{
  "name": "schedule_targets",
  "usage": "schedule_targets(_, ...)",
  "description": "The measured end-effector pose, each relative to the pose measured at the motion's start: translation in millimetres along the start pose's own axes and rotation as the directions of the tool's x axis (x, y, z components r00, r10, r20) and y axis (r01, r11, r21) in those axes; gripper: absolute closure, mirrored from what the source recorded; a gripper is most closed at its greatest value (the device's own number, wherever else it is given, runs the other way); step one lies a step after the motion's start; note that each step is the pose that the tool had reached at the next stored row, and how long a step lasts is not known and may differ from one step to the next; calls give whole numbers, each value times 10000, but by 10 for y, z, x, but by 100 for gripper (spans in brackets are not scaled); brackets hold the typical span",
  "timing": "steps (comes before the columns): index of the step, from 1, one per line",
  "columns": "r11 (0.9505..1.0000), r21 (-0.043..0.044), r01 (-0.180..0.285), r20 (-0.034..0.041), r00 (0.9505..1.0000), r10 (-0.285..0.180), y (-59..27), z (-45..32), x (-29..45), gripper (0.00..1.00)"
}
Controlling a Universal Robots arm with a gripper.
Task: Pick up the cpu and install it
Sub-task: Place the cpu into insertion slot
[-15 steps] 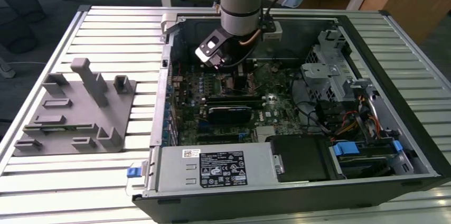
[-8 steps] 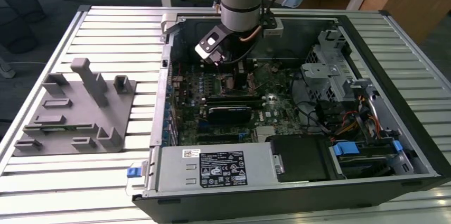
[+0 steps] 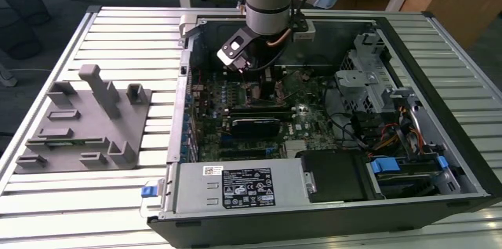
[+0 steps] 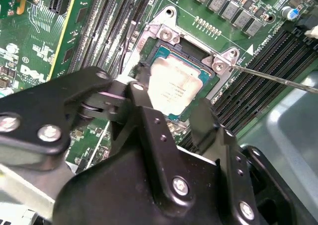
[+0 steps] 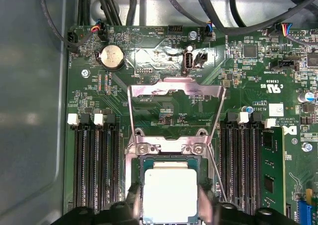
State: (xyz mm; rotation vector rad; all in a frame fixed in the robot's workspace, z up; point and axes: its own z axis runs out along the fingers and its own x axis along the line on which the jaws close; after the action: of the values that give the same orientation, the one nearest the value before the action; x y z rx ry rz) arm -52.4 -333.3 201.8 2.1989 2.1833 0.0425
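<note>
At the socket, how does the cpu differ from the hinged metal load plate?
The cpu is a solid square with a matt whitish top; the load plate is an open frame with the board showing through it. The cpu lies flat, level with the board; the load plate is swung open, clear of the cpu. Both are silvery metal.

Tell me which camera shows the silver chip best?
The first wrist view: the chip faces it squarely. The second wrist view shows it slanted, partly behind the gripper. In the exterior view the arm covers it.
</note>
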Motion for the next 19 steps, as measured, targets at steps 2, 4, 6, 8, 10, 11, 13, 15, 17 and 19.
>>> schedule_targets(2,10000,0,0,0,10000,0,0,0,0,47)
schedule_targets(4,10000,0,0,0,10000,0,0,-1,0,53)
schedule_targets(6,10000,0,0,0,10000,0,0,-1,0,64)
schedule_targets(8,10000,0,0,1,10000,0,0,-1,0,70)
schedule_targets(10,10000,0,0,1,10000,0,0,-2,0,76)
schedule_targets(11,10000,1,-1,1,10000,1,0,-2,-1,82)
schedule_targets(13,10000,1,0,1,10000,0,0,-2,-1,88)
schedule_targets(15,10000,0,0,0,10000,0,0,-1,-1,89)
schedule_targets(17,10000,0,-1,0,10000,1,0,-1,-2,89)
schedule_targets(19,10000,-1,0,-2,10000,0,0,5,-2,89)
